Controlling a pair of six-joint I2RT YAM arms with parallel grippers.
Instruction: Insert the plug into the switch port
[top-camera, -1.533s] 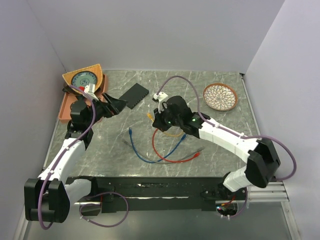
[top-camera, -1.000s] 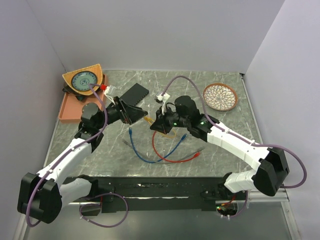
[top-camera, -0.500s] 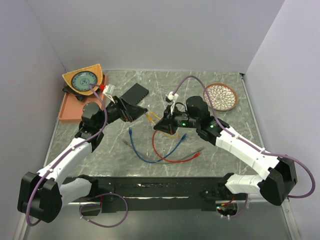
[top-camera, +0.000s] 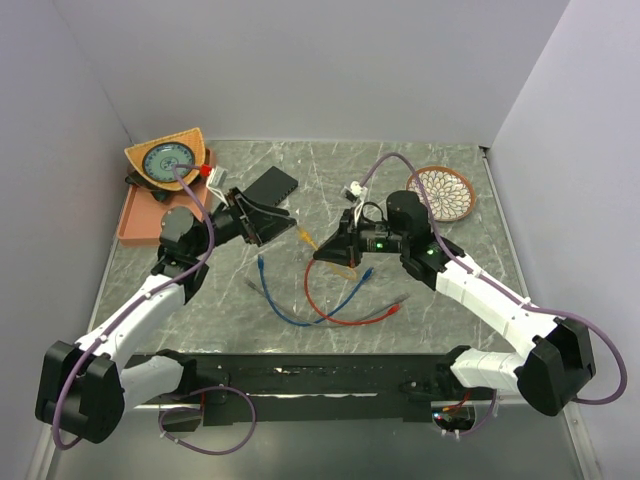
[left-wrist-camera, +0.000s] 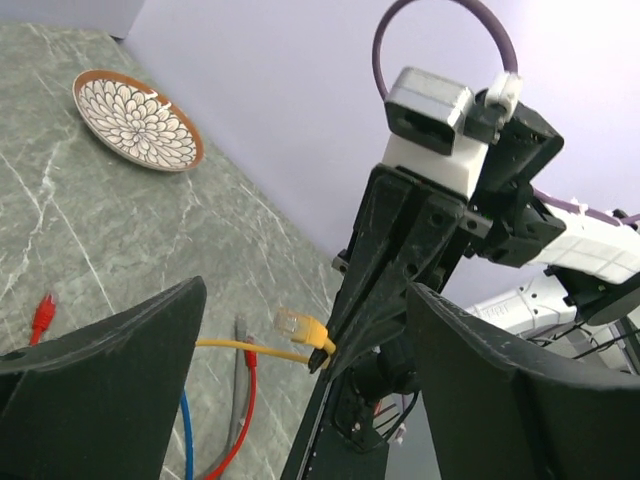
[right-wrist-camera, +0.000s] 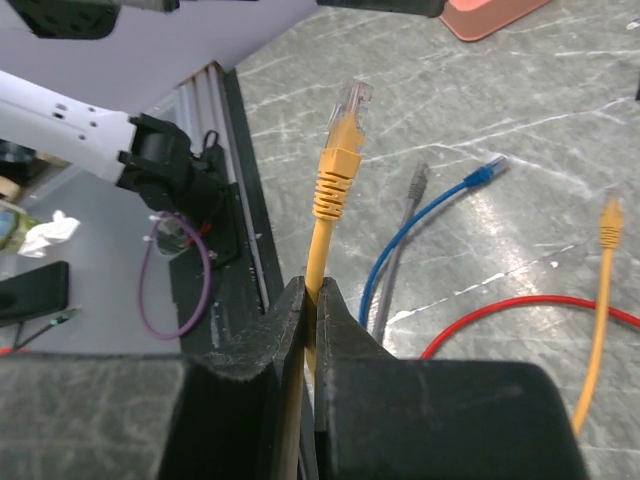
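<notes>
The black switch box (top-camera: 272, 184) lies flat at the back left of the table; its ports do not show. My left gripper (top-camera: 266, 222) hovers just in front of it, open and empty, its wide fingers (left-wrist-camera: 110, 380) framing the left wrist view. My right gripper (top-camera: 324, 250) is shut on the yellow cable (right-wrist-camera: 318, 250) just behind its plug (right-wrist-camera: 346, 125). The plug (top-camera: 305, 238) is held above the table, pointing towards the left gripper (left-wrist-camera: 305, 290), and it shows between those fingers in the left wrist view (left-wrist-camera: 300, 327). The box is out of both wrist views.
An orange tray (top-camera: 135, 215) and an orange wedge with a round dial (top-camera: 165, 158) sit at the far left. A patterned plate (top-camera: 441, 192) is at the back right. Blue (top-camera: 275, 298), red (top-camera: 325, 312) and grey (top-camera: 392, 305) cables lie mid-table, with another yellow plug (right-wrist-camera: 606, 222).
My left gripper has moved a little right, from beside the box to just in front of it. My right wrist has drawn back to the right, still holding the yellow plug off the table.
</notes>
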